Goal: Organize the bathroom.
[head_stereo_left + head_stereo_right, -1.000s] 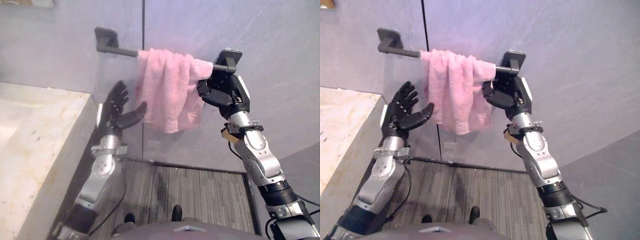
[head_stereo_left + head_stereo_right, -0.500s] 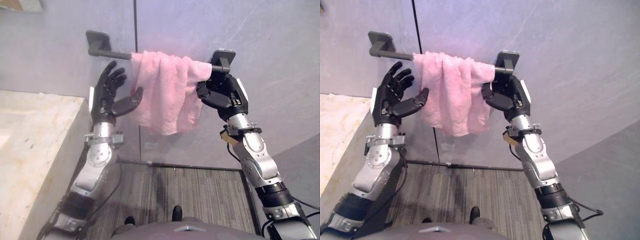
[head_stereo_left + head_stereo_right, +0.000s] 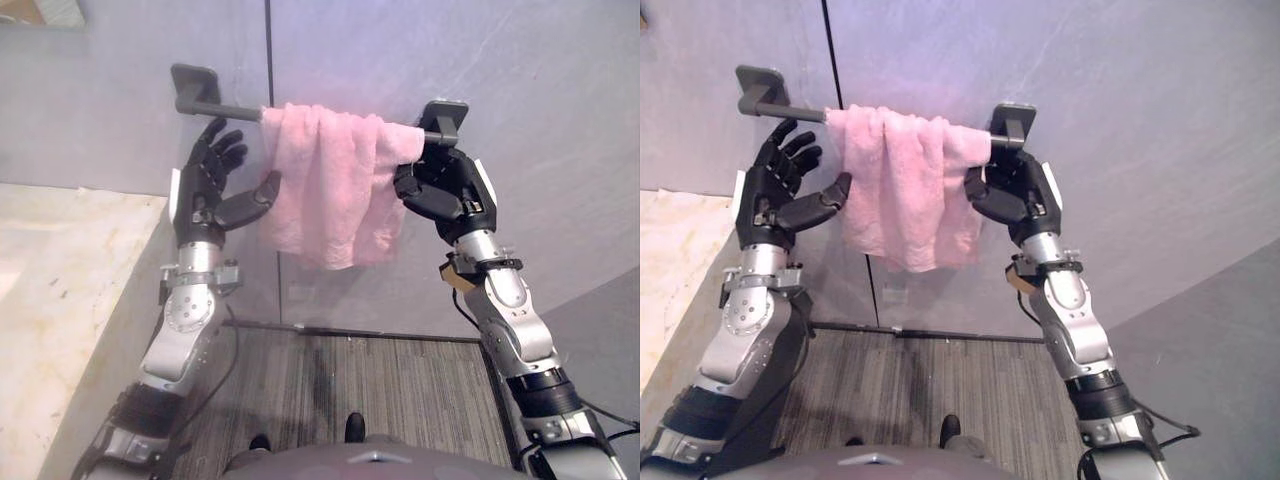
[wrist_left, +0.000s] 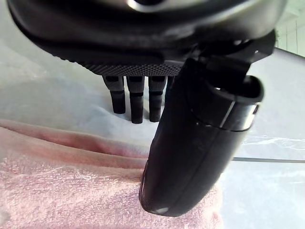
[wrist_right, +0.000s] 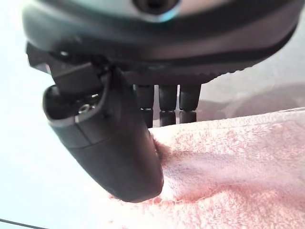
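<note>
left eye view: pink towel (image 3: 338, 185) hangs bunched over the dark towel bar (image 3: 230, 111) in the upper middle of the frame, against the grey wall (image 3: 560, 120). my left hand (image 3: 208, 185) is up at left of the towel, fingers spread straight, thumb tip touching the towel's left edge. my right hand (image 3: 440, 190) is at right, under the bar's right bracket, curled on the towel's right edge. stone counter (image 3: 60, 280) at lower left, striped floor (image 3: 400, 390) at bottom.

right eye view: same layout, towel (image 3: 910, 185) upper middle, left hand (image 3: 775, 195) wide at left, right hand (image 3: 1010, 195) pinching cloth at right.

left wrist view: fingers (image 4: 136, 102) straight past the palm, thumb resting on the pink towel (image 4: 66, 191) along the bottom of the frame.

right wrist view: thumb (image 5: 114, 143) pressed into the towel (image 5: 224, 162) at lower right, fingers behind the fold, holding it.
</note>
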{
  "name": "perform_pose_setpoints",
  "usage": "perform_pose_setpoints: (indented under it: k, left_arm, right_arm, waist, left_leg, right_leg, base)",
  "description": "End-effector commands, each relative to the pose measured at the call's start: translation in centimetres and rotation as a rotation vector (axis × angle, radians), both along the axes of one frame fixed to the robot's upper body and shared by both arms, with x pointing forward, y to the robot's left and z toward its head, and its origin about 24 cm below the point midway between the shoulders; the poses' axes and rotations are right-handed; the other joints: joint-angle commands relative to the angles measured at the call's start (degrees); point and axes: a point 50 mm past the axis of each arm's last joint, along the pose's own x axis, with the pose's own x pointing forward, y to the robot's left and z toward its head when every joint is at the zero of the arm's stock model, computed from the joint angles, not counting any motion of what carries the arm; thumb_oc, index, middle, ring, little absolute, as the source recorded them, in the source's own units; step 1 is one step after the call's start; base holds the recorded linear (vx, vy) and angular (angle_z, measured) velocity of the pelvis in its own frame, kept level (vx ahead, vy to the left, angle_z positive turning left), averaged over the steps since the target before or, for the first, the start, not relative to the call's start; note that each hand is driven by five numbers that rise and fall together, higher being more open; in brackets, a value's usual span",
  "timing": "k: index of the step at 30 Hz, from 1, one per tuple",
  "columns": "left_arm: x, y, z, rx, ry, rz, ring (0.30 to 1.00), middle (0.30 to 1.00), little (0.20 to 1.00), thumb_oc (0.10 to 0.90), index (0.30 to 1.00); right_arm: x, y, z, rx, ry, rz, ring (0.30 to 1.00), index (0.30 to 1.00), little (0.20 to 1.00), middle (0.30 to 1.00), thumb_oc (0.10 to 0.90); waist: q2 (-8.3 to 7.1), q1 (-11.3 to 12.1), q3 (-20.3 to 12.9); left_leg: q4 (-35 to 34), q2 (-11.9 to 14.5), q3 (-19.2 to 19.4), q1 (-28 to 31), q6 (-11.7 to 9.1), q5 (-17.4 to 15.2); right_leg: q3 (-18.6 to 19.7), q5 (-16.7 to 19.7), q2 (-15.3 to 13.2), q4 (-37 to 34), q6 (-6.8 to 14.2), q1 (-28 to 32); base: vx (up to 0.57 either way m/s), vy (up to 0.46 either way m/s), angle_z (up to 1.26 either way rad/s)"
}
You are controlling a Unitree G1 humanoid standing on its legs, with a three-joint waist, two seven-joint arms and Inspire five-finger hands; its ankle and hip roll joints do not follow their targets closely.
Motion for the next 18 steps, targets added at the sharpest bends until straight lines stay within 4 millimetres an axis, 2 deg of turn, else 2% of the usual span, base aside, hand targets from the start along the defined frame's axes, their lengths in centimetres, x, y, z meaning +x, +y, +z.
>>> perform_pose_setpoints:
  k: [1,8,18]
  left_arm:
    - [-1.17,-0.02,5.94,-0.106,-0.356,-0.047,0.9,0.9,0.9,0.8,0.9]
    - [-1.93,-0.71,5.63,-0.129,-0.353,-0.133,0.9,0.9,0.9,0.8,0.9]
    - [-1.55,-0.53,6.13,-0.09,-0.372,-0.112,0.9,0.9,0.9,0.8,0.9]
  right_arm:
    - [-1.4,-1.44,-1.17,-0.117,0.008,-0.017,0.3,0.3,0.3,0.3,0.4]
    - [-1.45,-1.42,-1.34,-0.109,0.008,-0.03,0.3,0.3,0.3,0.3,0.4]
    - [-1.35,-1.26,-1.69,-0.107,0.022,-0.027,0.3,0.3,0.3,0.3,0.4]
  waist:
    - [3.65,-0.59,-3.35]
    - [3.24,0.09,-2.65]
    - [3.36,-0.26,-2.7]
  left_leg:
    - [-0.03,-1.6,3.12,0.44,2.57,-2.58]
    - [-0.03,-1.57,2.86,0.42,2.76,-2.72]
    - [-0.03,-1.56,2.81,0.42,2.79,-2.68]
  right_leg:
    - [-2.43,-3.42,-1.79,2.54,6.12,1.63]
    - [-2.73,-3.22,-1.93,3.38,6.13,1.36]
    - [-2.49,-2.83,-2.17,3.77,6.3,0.97]
  base:
    - [0.0,0.0,0.0]
    - [0.0,0.0,0.0]
    - [0.0,0.0,0.0]
